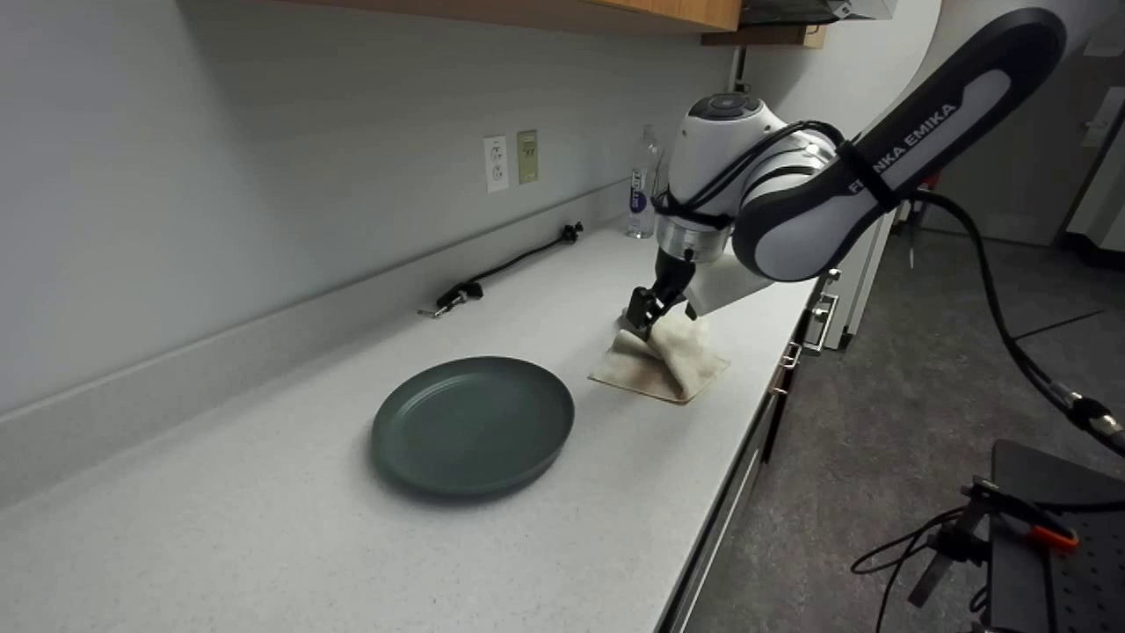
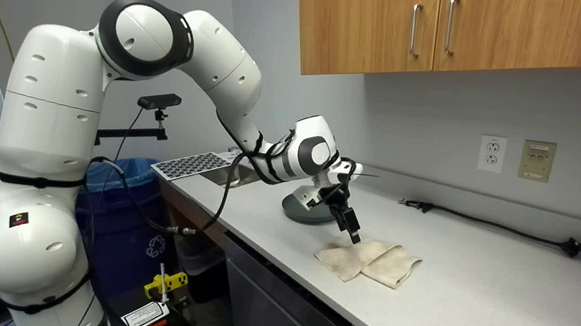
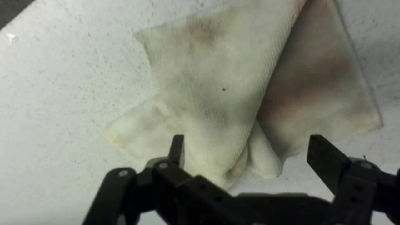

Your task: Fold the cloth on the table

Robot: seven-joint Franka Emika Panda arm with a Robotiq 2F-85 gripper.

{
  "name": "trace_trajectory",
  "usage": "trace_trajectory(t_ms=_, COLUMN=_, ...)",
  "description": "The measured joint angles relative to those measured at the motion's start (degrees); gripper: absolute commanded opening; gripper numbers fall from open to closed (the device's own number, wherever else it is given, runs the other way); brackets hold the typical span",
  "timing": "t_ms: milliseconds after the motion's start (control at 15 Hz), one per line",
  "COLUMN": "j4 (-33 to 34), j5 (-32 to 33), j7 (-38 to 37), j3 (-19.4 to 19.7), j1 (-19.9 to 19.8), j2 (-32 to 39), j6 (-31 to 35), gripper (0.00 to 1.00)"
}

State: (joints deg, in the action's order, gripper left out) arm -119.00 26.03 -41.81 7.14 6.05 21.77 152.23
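Observation:
The stained cream-beige cloth lies crumpled on the white table, one flap folded diagonally across the rest. Below that flap, at the near edge in the wrist view, a small rolled bulge sticks out. Both exterior views show the cloth under the arm's end. My gripper is wide open and close above this edge, holding nothing. Its left finger overlaps the cloth in the wrist view; the right finger is past the bulge. Whether either fingertip touches the fabric, I cannot tell.
A dark green round plate sits near the cloth. Along the backsplash lies a black flexible mount, and a clear bottle stands farther along. Wooden cabinets hang above. The table's front edge runs close by the cloth.

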Motion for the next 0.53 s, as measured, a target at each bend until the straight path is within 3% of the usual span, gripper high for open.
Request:
trace_trajectory(t_ms=133, j4=-3.39, j5=-6.41, j7=8.14, j3=-3.13, j1=-3.12, j2=-3.13, j6=0.0, gripper=1.0)
trace_trajectory(t_ms=533, j4=-6.51, j5=-20.48, j7=26.18, j3=-3.41, j1=-7.71, j2=-7.85, j6=-1.18, gripper=1.0)
